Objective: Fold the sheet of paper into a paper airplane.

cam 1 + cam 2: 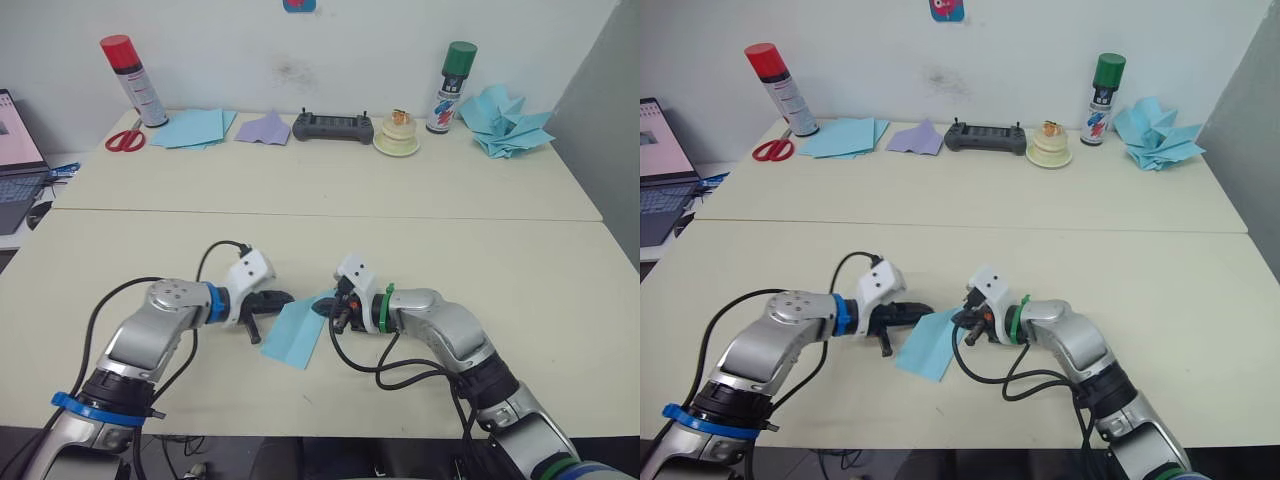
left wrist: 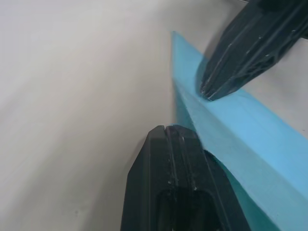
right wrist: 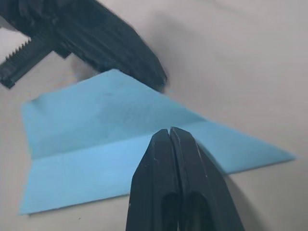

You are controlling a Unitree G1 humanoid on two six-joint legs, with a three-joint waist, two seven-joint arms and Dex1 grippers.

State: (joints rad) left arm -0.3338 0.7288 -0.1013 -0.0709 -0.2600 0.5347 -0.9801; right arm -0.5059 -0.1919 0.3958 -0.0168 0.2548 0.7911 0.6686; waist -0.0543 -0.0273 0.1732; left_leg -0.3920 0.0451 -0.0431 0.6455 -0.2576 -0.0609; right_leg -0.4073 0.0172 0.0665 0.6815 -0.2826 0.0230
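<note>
Near the table's front edge: we saw the sheet of paper (image 1: 298, 333) lying partly folded between both grippers.
Left gripper (image 1: 275, 300): fingers together, tips on the paper's edge.
Right gripper (image 1: 335, 306): fingers together, pressing the fold.
Handling: we judged it light, limp, easily creased; best pinched at a corner.

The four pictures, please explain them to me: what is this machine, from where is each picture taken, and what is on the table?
This is a humanoid robot with two arms, each ending in a two-fingered gripper. The two wide pictures come from cameras on its head, looking down over the arms. The two close pictures come from cameras on its wrists.

On the near table lies the sheet of paper, light blue and partly folded. The left gripper and the right gripper, both with fingers shut, press on its top end.

At the back stand two spray cans, scissors, blue sheets, a lavender paper piece, a black controller and a heap of blue paper darts.
</note>
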